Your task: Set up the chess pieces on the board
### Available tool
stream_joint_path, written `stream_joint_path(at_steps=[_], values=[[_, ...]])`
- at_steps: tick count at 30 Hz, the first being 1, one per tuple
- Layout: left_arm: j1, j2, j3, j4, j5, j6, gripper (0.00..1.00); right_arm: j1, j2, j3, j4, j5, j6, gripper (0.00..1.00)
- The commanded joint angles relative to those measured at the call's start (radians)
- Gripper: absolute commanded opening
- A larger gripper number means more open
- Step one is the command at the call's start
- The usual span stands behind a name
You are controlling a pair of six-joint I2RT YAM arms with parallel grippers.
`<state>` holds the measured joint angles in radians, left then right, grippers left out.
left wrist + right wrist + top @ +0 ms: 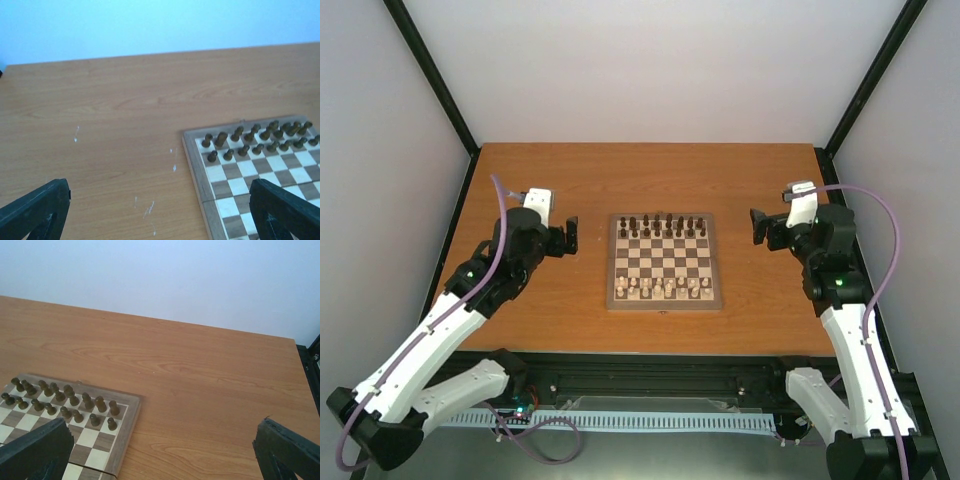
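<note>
While both arms hover over the wooden table (540,180), the board (665,262) lies between their jaws, touching neither. The left gripper (570,236) is spread wide and holds nothing. Its black fingers (37,212) frame bare wood, with the board's far left corner ahead and to the right of them. The right gripper (757,226) is likewise wide apart and empty, with the board's far right corner ahead and to the left of its jaws. The dark chess pieces (663,226) stand in two rows along the board's far edge, roughly level with both sets of jaws. The light chess pieces (663,288) fill the near rows, closer to the arm bases than either set of jaws.
</note>
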<state>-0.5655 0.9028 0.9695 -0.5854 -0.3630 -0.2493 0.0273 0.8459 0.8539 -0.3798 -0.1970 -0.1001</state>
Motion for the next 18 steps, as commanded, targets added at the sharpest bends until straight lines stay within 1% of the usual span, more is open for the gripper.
stream_joint_path(at_steps=[1,5,10,14,16,18], values=[[0.009,-0.024,0.001,0.055,-0.033,0.016,1.0,-0.006,-0.04,-0.032,0.064,0.017,0.041,1.0],[0.009,-0.022,0.0,0.056,-0.008,0.026,1.0,-0.005,-0.032,-0.026,0.067,0.007,0.057,1.0],[0.008,-0.004,0.002,0.056,0.002,0.031,1.0,-0.006,-0.033,-0.03,0.068,0.029,0.049,1.0],[0.009,0.002,0.006,0.051,0.023,0.034,1.0,-0.006,-0.012,-0.029,0.063,0.018,0.034,1.0],[0.009,-0.003,0.006,0.051,0.018,0.034,1.0,-0.006,-0.01,-0.027,0.063,0.003,0.034,1.0],[0.009,-0.006,0.004,0.052,0.013,0.035,1.0,-0.006,-0.019,-0.015,0.06,0.019,0.04,1.0]])
